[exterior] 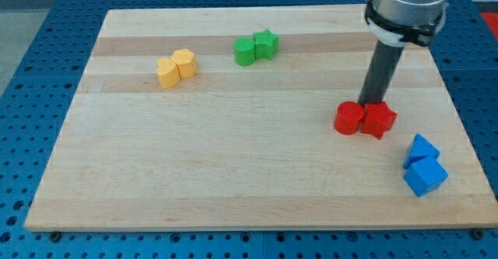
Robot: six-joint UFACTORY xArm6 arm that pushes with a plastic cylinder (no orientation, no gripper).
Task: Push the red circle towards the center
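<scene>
My tip [370, 102] sits just behind the red circle [349, 118] and red star [379, 120], which is not yet pushed to the tabletop [233, 173] middle.

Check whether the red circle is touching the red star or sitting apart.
Touching: the red circle and red star show no gap. My tip sits just behind their junction.

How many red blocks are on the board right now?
2. The red circle sits at the view's right, touching the red star on its right. My tip is just behind both. None appear hidden.
</scene>
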